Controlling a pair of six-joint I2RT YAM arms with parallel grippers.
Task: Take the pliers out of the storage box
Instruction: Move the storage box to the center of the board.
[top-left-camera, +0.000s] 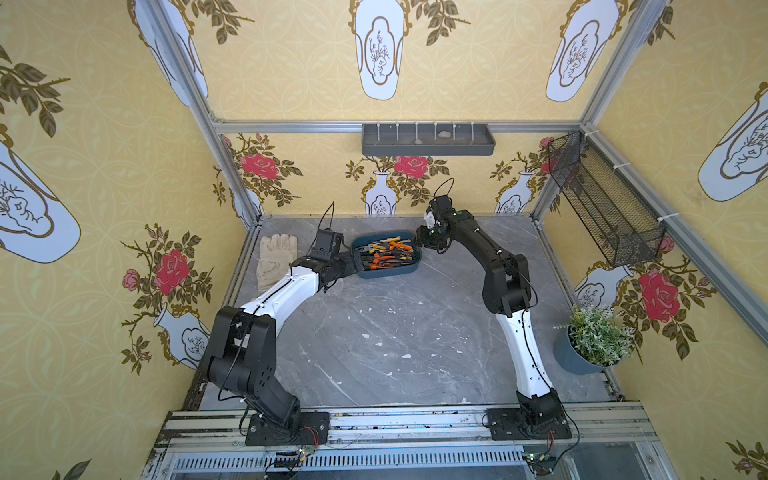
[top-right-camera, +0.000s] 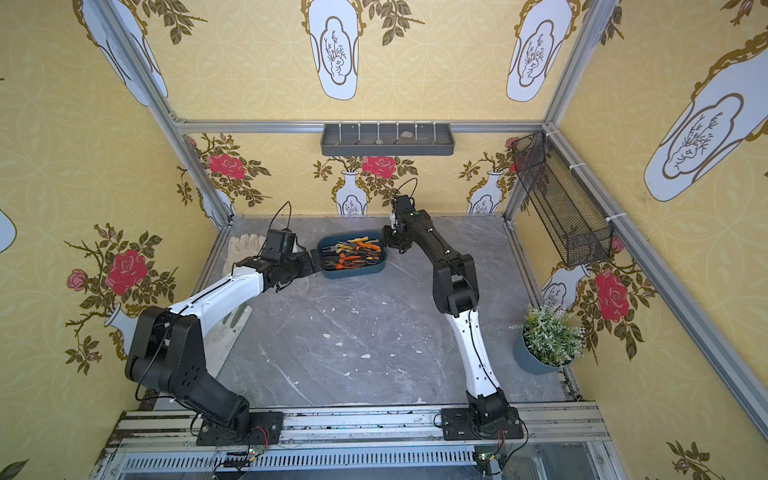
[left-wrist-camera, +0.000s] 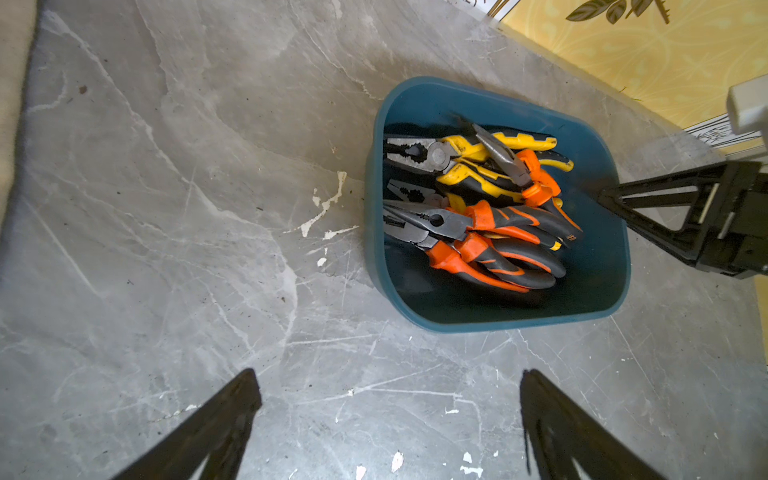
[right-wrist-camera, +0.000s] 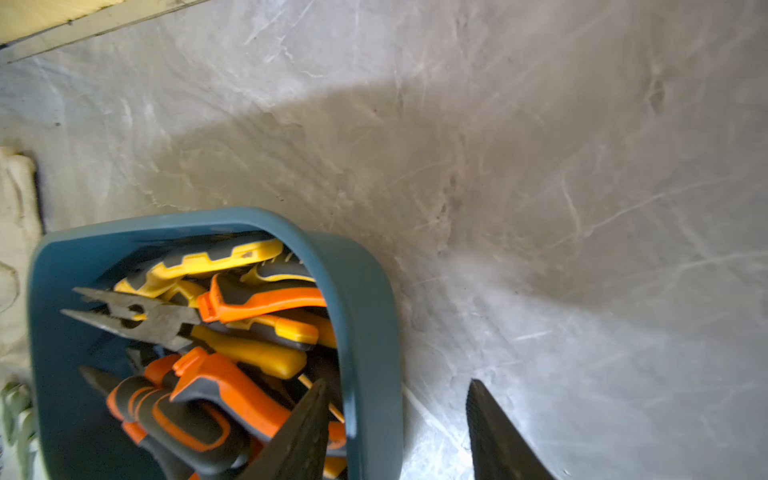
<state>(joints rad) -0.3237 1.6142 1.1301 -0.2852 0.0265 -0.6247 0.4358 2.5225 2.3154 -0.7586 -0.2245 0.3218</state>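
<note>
The storage box (top-left-camera: 390, 273) is teal, pliers (top-left-camera: 386, 257) orange-and-yellow.

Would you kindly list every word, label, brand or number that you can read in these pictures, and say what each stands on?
No text can be read in any view.
Small mark on a handle end among the pliers in the storage box: too small and blurred to read.
Wallpaper: only drawn vases, roses and leaves, no words.

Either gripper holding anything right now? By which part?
Nothing held: left gripper open over the table; right gripper open, straddling the wall of the storage box, not clamped.
</note>
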